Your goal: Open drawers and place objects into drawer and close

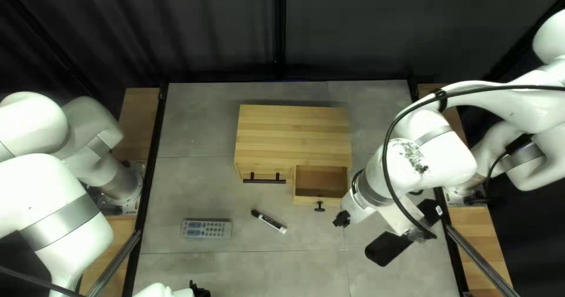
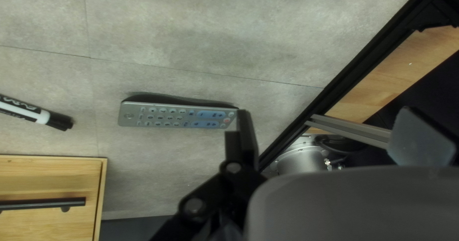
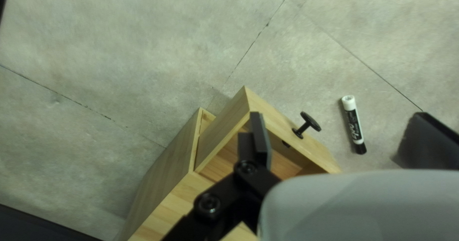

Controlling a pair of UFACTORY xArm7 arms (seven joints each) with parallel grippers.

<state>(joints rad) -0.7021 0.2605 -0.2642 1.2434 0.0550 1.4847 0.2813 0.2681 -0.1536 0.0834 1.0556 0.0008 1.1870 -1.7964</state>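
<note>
Both your grippers are released and spread wide: the right gripper (image 3: 337, 126) is just beside the pulled-out right drawer (image 1: 320, 198) of the wooden cabinet (image 1: 293, 133), and the left gripper (image 2: 330, 124) is off the cabinet's front left. The marker (image 1: 269, 221) lies on the table just in front of the cabinet. The remote (image 1: 206, 228) lies farther to the cabinet's front left.

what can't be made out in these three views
Closed drawer: contents, every view, shut behind its front.
Open drawer: nearest strip of floor, top left view, behind its front panel.
Remote: button markings, too small in both views showing it.
Marker: one end, left wrist view, cut off by the edge.
</note>
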